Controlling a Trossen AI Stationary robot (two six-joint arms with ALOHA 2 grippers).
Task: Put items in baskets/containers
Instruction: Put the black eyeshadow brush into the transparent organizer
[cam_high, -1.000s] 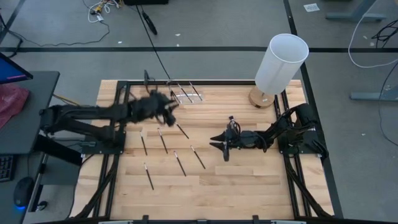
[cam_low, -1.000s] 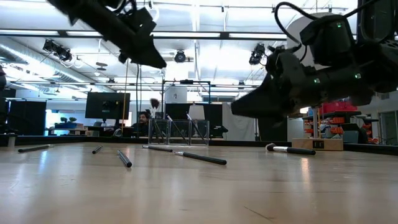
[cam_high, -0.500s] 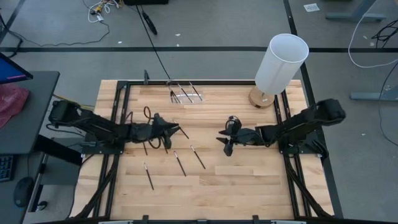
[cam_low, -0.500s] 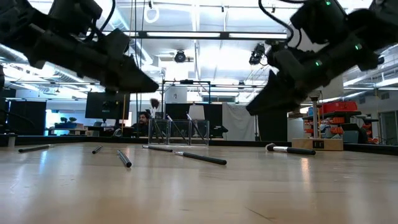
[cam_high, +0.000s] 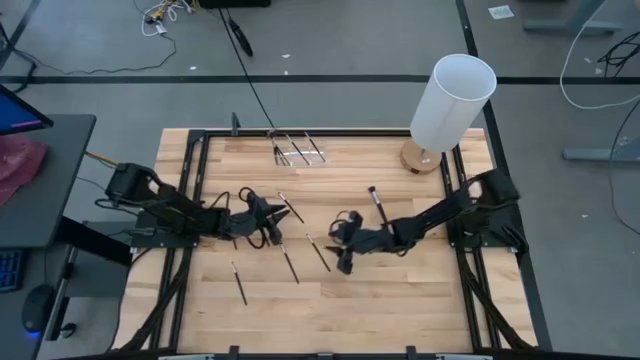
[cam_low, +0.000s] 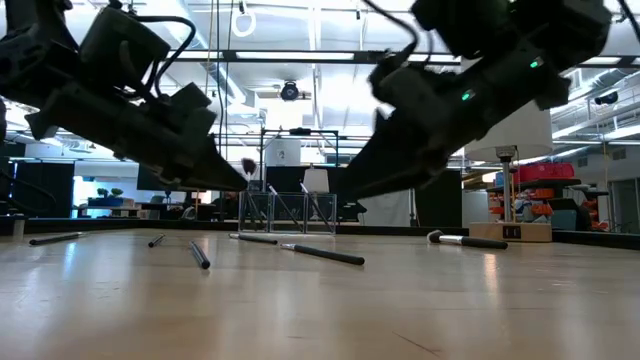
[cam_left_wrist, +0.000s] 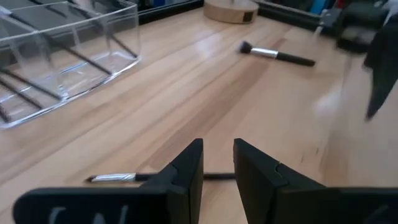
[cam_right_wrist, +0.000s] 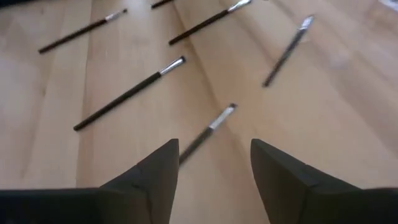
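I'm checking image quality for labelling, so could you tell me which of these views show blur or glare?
Right wrist view: the brush ahead of the right gripper is smeared. Left wrist view: a dark blurred streak at the edge, though the clear organiser box is sharp. Low view: bright ceiling lights silhouette both arms.

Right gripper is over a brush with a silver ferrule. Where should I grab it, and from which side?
Grip the dark handle just behind the silver ferrule of the brush, coming straight down. It lies flat on the table, running between the open fingers, so the right gripper can close across it.
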